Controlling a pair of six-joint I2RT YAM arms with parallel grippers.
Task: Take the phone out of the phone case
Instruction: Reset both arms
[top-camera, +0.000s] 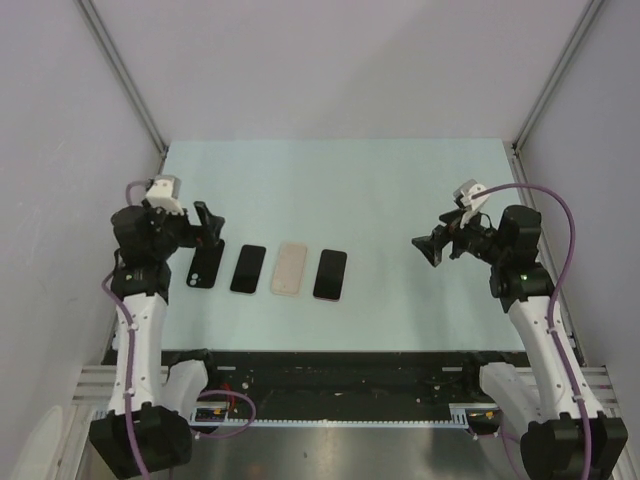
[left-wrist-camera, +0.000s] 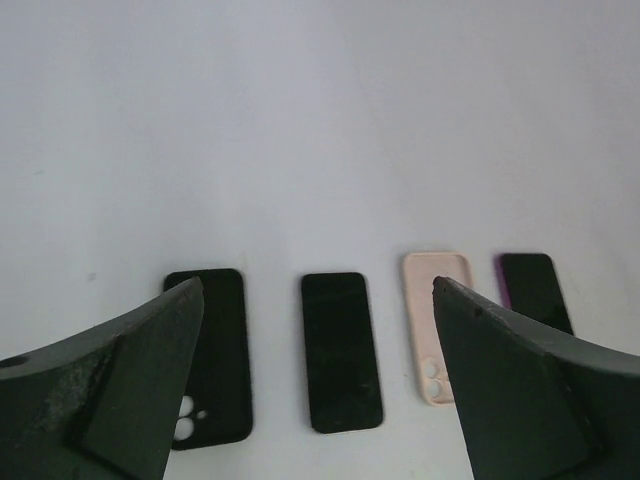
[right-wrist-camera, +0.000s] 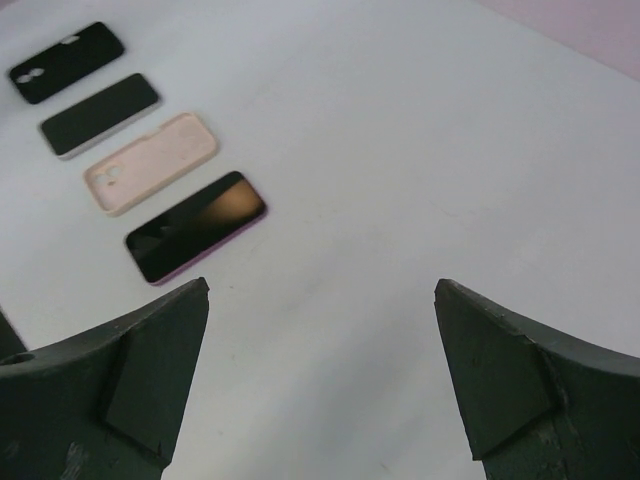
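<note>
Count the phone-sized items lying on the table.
4, in one row, left to right: black case, black phone, beige case, purple-framed phone. None appears hidden.

The right gripper is showing jaws of dark matt plastic, scuffed and grainy on the inner faces, and the left gripper is showing the same. Nearest the right jaws, the phone is gleaming, its glass glossy, with the purple phone frame looking smooth. Beyond it, the beige case is looking soft, matt and rubbery. Farther out, the black phone is looking sleek and the black case dull. The surface is looking smooth and matt.
</note>
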